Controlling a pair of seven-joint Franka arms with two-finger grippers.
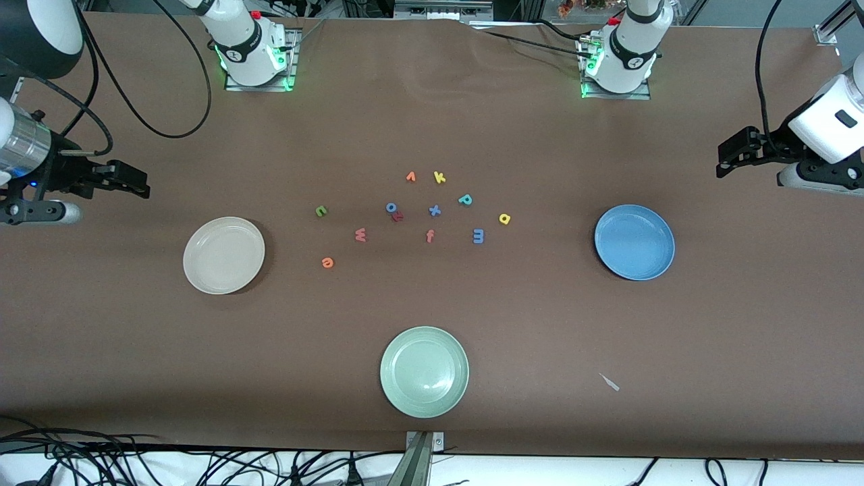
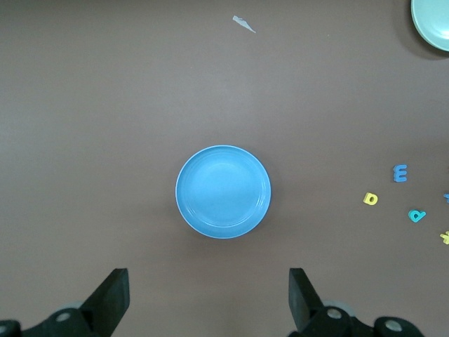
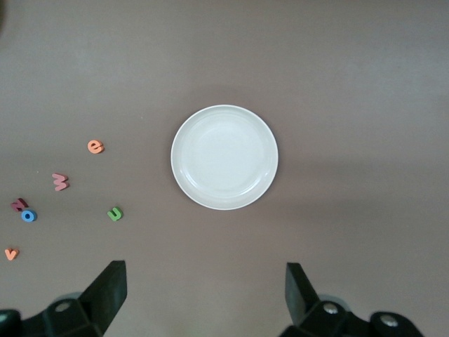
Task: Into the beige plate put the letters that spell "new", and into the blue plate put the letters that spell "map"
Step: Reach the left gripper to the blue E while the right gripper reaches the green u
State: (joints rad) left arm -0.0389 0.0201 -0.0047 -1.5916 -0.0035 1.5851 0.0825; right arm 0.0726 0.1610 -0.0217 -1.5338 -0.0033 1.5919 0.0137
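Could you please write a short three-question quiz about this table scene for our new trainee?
1. True or false: the blue plate already holds a letter.
2. Which letter lies nearest the beige plate: A) orange e, B) yellow k, C) blue m?
3. How do the left gripper and right gripper stand?

Key: 1 false, it is empty. 2 A. 3 Both open, holding nothing, each over its own end of the table.

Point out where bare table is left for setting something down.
Bare cloth lies between the beige plate and pale green plate, and between that and the blue plate. Crowded: the foam letters mid-table.
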